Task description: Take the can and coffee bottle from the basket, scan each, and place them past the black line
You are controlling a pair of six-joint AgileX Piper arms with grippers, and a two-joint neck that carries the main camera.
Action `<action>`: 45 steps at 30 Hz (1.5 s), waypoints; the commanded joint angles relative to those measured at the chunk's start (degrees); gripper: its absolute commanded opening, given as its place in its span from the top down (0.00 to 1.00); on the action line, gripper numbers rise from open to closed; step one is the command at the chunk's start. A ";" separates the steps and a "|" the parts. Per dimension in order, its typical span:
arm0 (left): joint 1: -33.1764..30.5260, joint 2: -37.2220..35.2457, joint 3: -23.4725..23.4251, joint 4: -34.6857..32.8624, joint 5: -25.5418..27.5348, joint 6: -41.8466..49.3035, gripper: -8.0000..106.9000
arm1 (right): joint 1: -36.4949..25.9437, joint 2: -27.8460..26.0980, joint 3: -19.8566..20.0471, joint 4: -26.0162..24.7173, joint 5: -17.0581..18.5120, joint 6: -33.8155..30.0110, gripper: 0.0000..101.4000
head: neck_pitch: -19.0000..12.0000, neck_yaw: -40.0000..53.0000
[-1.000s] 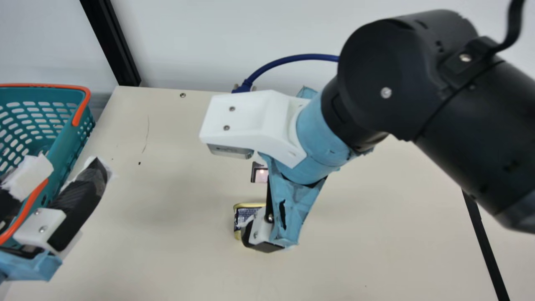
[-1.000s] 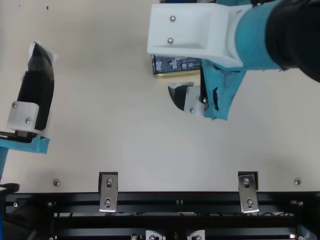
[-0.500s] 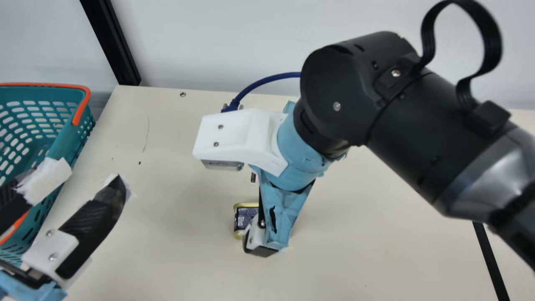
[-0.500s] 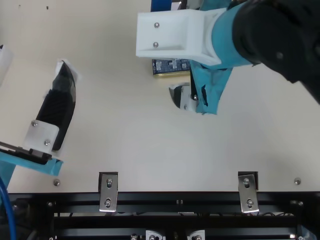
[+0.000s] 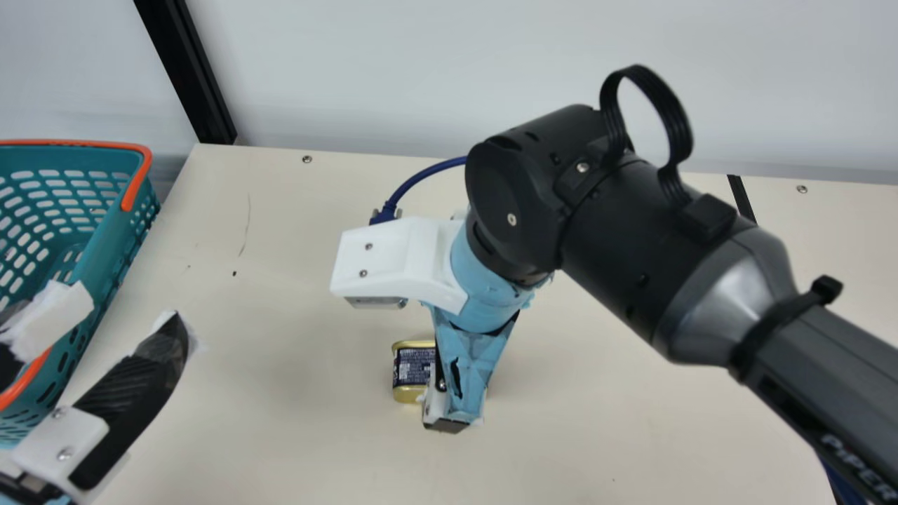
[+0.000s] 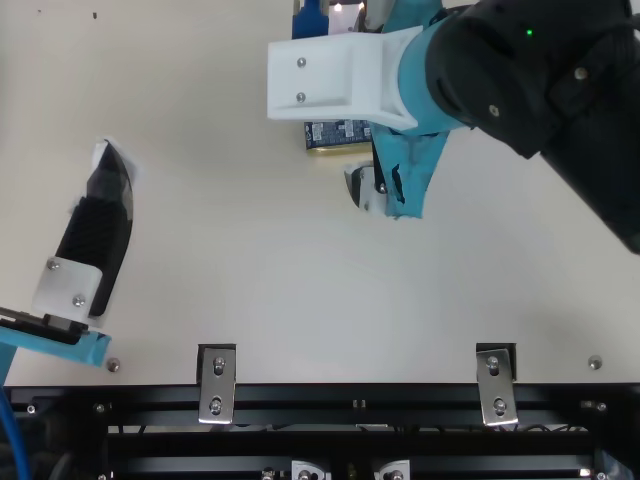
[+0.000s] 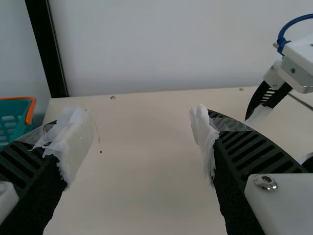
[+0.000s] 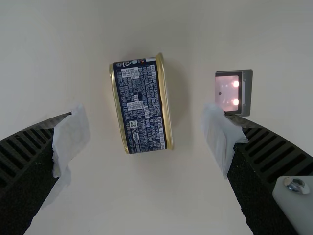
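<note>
R gripper (image 8: 145, 120) down nearer can (image 8: 142, 105), can unmoved

In the last sec the R arm dropped toward the can; L gripper (image 7: 139, 127) shifted a bit toward the table's near edge, off on the can's basket side. Step in hand, prob.: R pick-up of the can for its scan. R gripper was wide & empty, a finger either side of the can; L gripper also wide & empty. Can lay on the table, scanner (image 8: 233, 93) just beside it. Next move called for a level descent, then an even squeeze, then scan, then carry past the black line (image 5: 741, 198), right of the can. Can: boxy, rounded corners, gold metal rims, dark blue label w/ dense print. Fingertips: ragged white wrap over ribbed black. Basket (image 5: 137, 179), well left of the can: teal perforated plastic, smooth orange rim.
</note>
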 commanded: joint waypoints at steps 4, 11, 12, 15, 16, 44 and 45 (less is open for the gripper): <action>0.12 0.09 0.00 0.00 -0.07 0.00 0.15 | 0.40 0.57 1.81 -0.58 -2.32 -0.02 0.00 | -0.20 -0.07; 0.12 0.10 0.00 0.00 0.02 0.00 0.15 | 0.94 1.59 4.63 -1.43 -5.99 -0.11 0.00 | -0.20 -0.07; 0.12 0.10 0.00 0.00 0.02 0.00 0.15 | 0.99 1.81 5.07 -1.51 -6.60 -0.14 0.00 | -0.20 -0.07; 0.12 0.10 0.00 0.00 0.02 0.00 0.15 | 1.22 2.43 6.32 -1.71 -8.28 -0.13 0.00 | -0.20 -0.07; 0.12 0.10 0.00 0.00 0.02 0.00 0.15 | 1.32 2.63 6.71 -1.77 -8.78 -0.10 0.00 | -0.20 -0.07; 0.12 0.10 0.00 0.00 0.02 0.00 0.15 | -3.32 -5.76 5.05 -5.01 -6.48 6.50 1.00 | -0.26 -3.25; 0.12 0.10 0.00 0.00 0.02 0.00 0.15 | -4.06 -6.21 5.23 -5.49 -6.48 7.17 1.00 | -0.34 -4.76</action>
